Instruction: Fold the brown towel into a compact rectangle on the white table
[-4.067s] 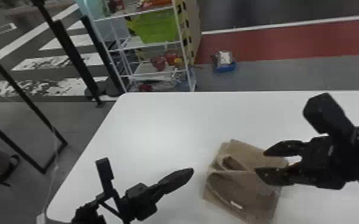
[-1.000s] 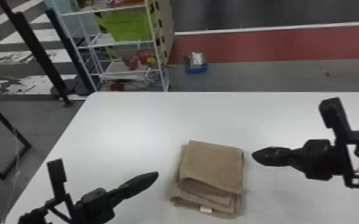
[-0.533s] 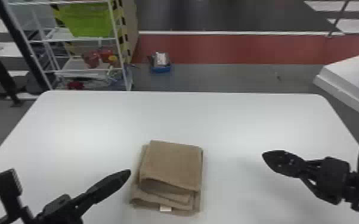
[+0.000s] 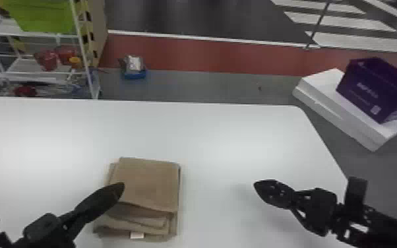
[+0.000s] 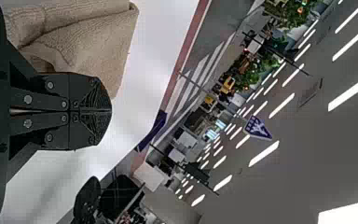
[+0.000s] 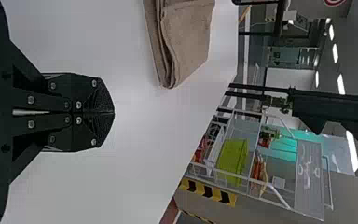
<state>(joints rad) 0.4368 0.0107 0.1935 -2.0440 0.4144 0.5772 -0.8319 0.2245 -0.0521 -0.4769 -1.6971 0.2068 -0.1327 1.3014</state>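
Observation:
In the head view the brown towel [image 4: 148,184] lies folded into a layered, roughly rectangular stack, its layers slightly offset along the near and left edges, with a small white tag at the near side. My left gripper [image 4: 120,187] is shut, its tip overlapping the towel's left part in that view. To the right of the towel, apart from it, my right gripper [image 4: 257,185] is shut over the white table [image 4: 227,132]. The left wrist view has the left gripper [image 5: 111,112] beside the towel [image 5: 84,42]. In the right wrist view the right gripper [image 6: 113,112] holds nothing; the towel [image 6: 186,42] lies beyond.
Behind the table's back left stands a white shelf rack [image 4: 43,34] with a green bin [image 4: 43,15]. A purple box [image 4: 377,89] rests on a white block [image 4: 346,115] past the right edge. A blue item [image 4: 133,67] is on the floor behind.
The right gripper, earlier open over the towel, has closed and withdrawn to the right. A raised, looped towel part now lies flat on the stack. The head view has swung rightward.

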